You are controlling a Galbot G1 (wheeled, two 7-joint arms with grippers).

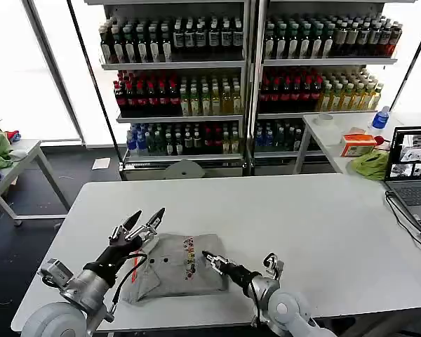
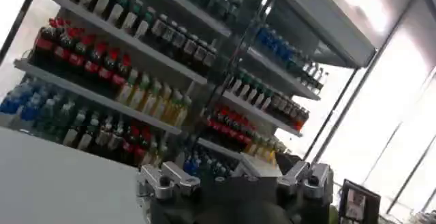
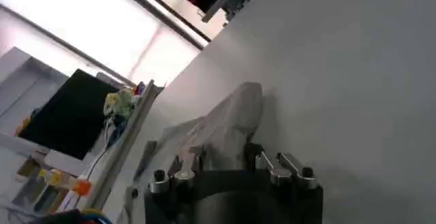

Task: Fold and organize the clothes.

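A light grey shirt (image 1: 172, 270) with a small multicolour chest print lies folded into a rough rectangle near the front edge of the white table (image 1: 295, 225). My right gripper (image 1: 214, 261) is at the shirt's right edge. In the right wrist view the grey cloth (image 3: 228, 120) rises in a bunched ridge between the narrowed fingers (image 3: 199, 156) of that gripper (image 3: 225, 152), which is shut on it. My left gripper (image 1: 146, 219) hovers above the shirt's left corner. It points up and away, open and holding nothing. The left wrist view has the left gripper (image 2: 235, 174) facing the drink shelves.
A laptop (image 1: 412, 168) with a trailing cable sits at the table's right edge. Behind it, a second table holds a lime-green cloth (image 1: 370, 165) and an orange box (image 1: 358, 144). Bottle shelves (image 1: 196, 84) stand at the back. A side table (image 1: 14, 158) with garments is at far left.
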